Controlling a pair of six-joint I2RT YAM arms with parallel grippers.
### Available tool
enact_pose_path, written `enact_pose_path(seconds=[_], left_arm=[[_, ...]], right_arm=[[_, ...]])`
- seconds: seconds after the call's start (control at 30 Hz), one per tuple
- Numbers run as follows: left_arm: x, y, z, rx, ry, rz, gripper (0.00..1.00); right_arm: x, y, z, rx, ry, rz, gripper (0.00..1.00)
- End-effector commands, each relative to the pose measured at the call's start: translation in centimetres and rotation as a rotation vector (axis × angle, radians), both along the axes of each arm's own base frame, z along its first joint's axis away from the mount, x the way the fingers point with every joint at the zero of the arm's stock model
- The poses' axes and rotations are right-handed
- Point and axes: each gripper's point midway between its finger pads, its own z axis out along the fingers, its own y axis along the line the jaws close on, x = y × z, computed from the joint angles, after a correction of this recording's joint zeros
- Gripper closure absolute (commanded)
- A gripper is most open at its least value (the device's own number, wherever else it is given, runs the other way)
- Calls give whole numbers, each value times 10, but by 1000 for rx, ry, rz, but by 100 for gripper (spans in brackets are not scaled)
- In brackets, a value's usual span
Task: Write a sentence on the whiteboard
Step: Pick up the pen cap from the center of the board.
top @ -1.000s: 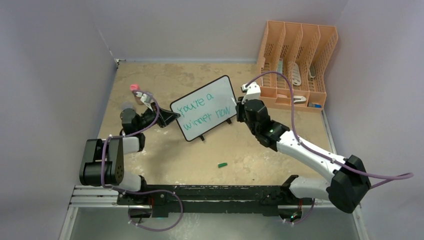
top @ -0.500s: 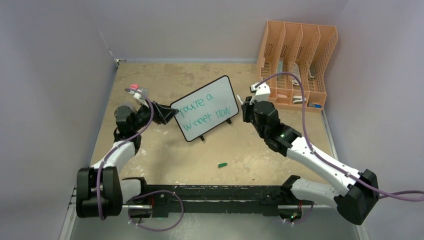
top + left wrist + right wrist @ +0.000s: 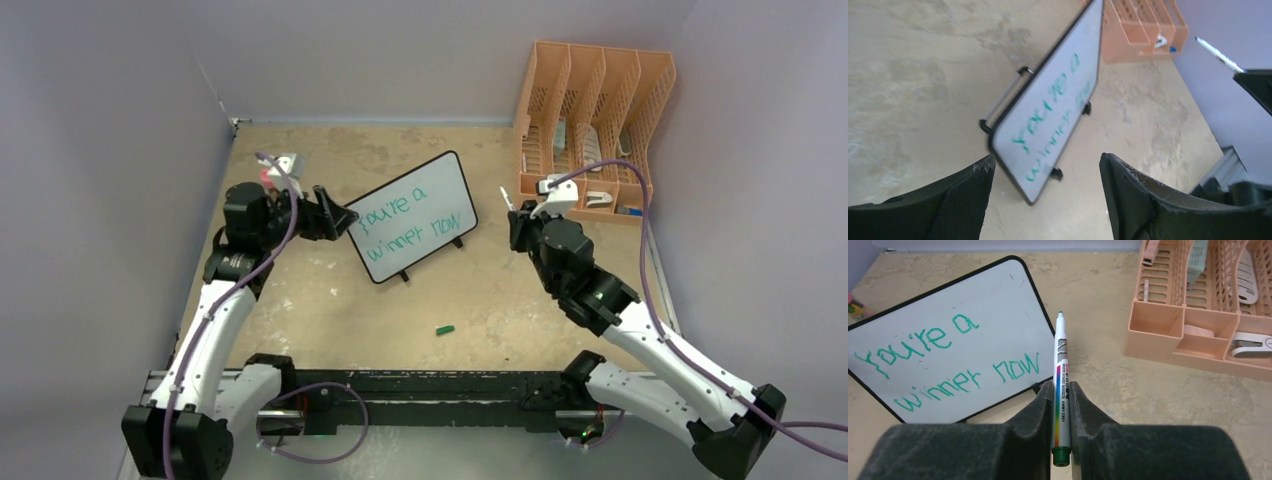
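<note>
The whiteboard (image 3: 428, 232) stands tilted on its black feet mid-table, also in the left wrist view (image 3: 1058, 100) and the right wrist view (image 3: 993, 305). The teal sentence (image 3: 412, 217) on it reads "you're a winner now" in two lines (image 3: 948, 360). My left gripper (image 3: 342, 219) is open just off the board's left corner, with nothing between its fingers (image 3: 968, 200). To the right of the board, my right gripper (image 3: 517, 216) is shut on a white marker (image 3: 1061, 347). The marker's tip points up and away, clear of the board.
An orange file rack (image 3: 590, 120) with office items fills the back right corner. A small green marker cap (image 3: 445, 328) lies on the table in front of the board. A pink object (image 3: 267, 176) sits behind my left gripper. Walls close in the left, back and right.
My left gripper has opened, let go of the board's left corner and backed off slightly. The right arm has drawn the marker to the right, away from the board.
</note>
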Motion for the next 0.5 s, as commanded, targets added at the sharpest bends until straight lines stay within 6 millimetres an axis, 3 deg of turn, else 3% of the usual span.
enact_pose_path(seconds=[0.0, 0.23, 0.37, 0.47], left_arm=[[-21, -17, -9, 157, 147, -18, 26], [-44, -57, -10, 250, 227, -112, 26], [-64, -86, -27, 343, 277, -170, 26], [-88, -122, -46, 443, 288, -265, 27]], right_arm=[[-4, -17, 8, 4, -26, -61, 100], [-12, -33, 15, 24, -55, -108, 100], [-15, -44, 14, 19, -61, -146, 100], [-18, -50, 15, 21, -70, -167, 100]])
